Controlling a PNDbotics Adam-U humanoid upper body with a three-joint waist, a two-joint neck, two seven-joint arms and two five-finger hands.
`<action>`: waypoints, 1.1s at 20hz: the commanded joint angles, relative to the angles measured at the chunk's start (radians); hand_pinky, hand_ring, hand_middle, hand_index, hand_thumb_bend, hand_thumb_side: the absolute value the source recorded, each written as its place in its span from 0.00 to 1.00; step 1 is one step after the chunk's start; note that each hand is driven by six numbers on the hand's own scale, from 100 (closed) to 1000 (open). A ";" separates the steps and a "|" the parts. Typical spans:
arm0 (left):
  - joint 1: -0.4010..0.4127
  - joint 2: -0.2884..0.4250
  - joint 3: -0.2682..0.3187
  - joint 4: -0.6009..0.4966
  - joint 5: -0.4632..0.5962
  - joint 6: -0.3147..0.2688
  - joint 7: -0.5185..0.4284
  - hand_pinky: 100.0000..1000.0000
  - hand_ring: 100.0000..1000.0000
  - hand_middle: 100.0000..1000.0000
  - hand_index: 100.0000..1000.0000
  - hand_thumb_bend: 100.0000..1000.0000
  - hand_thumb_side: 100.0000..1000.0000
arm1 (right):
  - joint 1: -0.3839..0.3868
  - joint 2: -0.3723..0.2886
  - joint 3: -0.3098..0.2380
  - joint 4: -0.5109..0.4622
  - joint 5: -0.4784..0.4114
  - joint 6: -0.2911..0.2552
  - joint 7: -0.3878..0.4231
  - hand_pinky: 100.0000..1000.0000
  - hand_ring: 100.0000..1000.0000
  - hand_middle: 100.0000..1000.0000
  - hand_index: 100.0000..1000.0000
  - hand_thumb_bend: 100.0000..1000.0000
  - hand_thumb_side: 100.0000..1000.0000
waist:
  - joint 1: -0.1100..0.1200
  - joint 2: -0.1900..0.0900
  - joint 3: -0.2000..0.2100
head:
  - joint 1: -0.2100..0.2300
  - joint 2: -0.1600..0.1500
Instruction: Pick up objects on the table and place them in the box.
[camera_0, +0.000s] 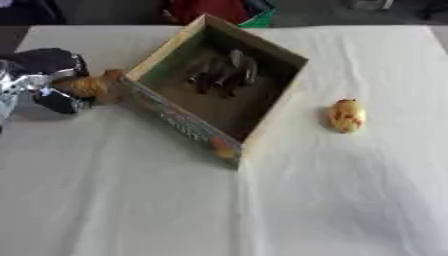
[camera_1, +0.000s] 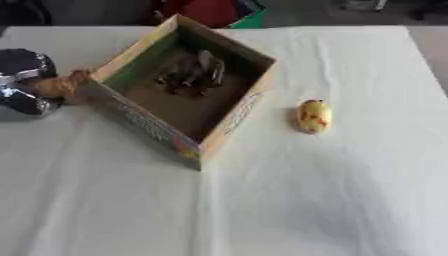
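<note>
An open cardboard box (camera_0: 273, 114) stands askew on the white table, with dark, grey-brown objects (camera_0: 223, 74) lying in its far part. My left hand (camera_0: 48, 80) is at the left, just outside the box's left wall, its fingers curled round an orange-brown object (camera_0: 87, 85) that touches or nearly touches the wall. A yellow, rounded object with red marks (camera_0: 346, 115) lies on the cloth to the right of the box. My right hand shows in neither view.
White cloth (camera_0: 219, 210) covers the table, open in front of the box and at the right. Red and green things (camera_1: 219, 12) stand beyond the far edge.
</note>
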 joint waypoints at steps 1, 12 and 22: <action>-0.014 0.028 0.006 -0.027 0.003 0.017 0.023 0.28 0.37 0.22 0.23 0.00 0.25 | -0.003 -0.016 -0.005 -0.020 0.002 0.004 -0.001 0.67 1.00 0.51 0.80 0.00 0.96 | 0.000 -0.031 0.001 | -0.006 0.007; -0.015 0.033 0.004 -0.035 -0.005 0.042 0.049 0.24 0.31 0.15 0.15 0.00 0.26 | -0.004 -0.021 -0.005 -0.020 -0.006 0.003 -0.002 0.67 1.00 0.51 0.80 0.00 0.95 | 0.001 -0.045 0.003 | -0.012 0.013; -0.057 0.054 -0.010 -0.138 -0.030 0.100 -0.001 0.17 0.25 0.07 0.08 0.00 0.26 | 0.009 -0.032 -0.006 -0.020 -0.018 0.002 -0.006 0.67 1.00 0.52 0.80 0.00 0.94 | 0.004 -0.087 0.023 | -0.037 0.040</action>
